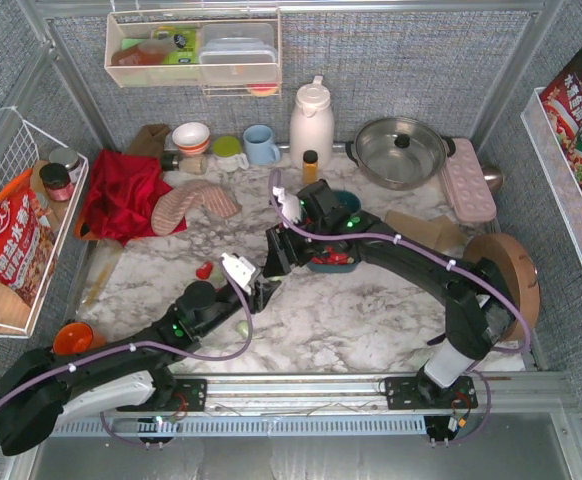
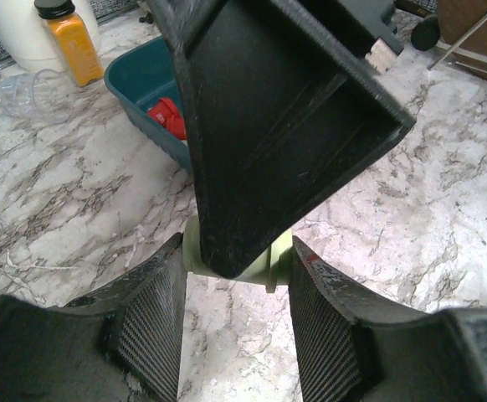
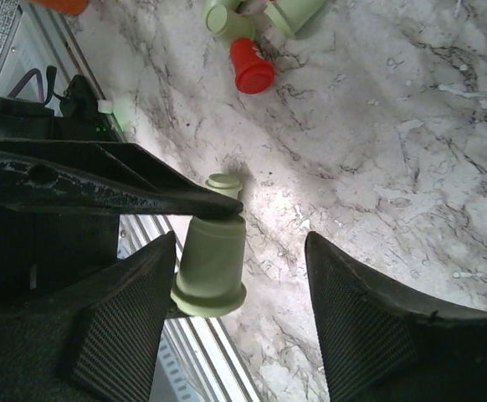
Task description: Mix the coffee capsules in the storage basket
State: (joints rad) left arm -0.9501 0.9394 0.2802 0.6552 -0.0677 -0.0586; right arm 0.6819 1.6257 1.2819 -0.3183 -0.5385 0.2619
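Note:
A pale green coffee capsule (image 2: 237, 258) hangs above the marble top, and my left gripper (image 2: 235, 266) is shut on it end to end. My right gripper (image 3: 242, 255) stands open around that same capsule (image 3: 212, 261), its left pad beside it and its right pad well apart. In the top view the two grippers meet at mid-table, left (image 1: 263, 293) under right (image 1: 274, 262). The teal storage basket (image 2: 135, 79) holds red capsules (image 2: 167, 118); my right arm hides most of it (image 1: 349, 201). Loose capsules lie on the table: red (image 3: 253, 67) and green (image 3: 224, 182).
A red cloth (image 1: 121, 195), oven mitt (image 1: 186, 208), blue mug (image 1: 261, 145), white kettle (image 1: 311, 120), orange bottle (image 2: 74, 42), clear cup (image 2: 34, 92), steel pot (image 1: 401, 150) and pink egg tray (image 1: 468, 180) stand behind. A white wire basket (image 1: 11, 230) hangs left.

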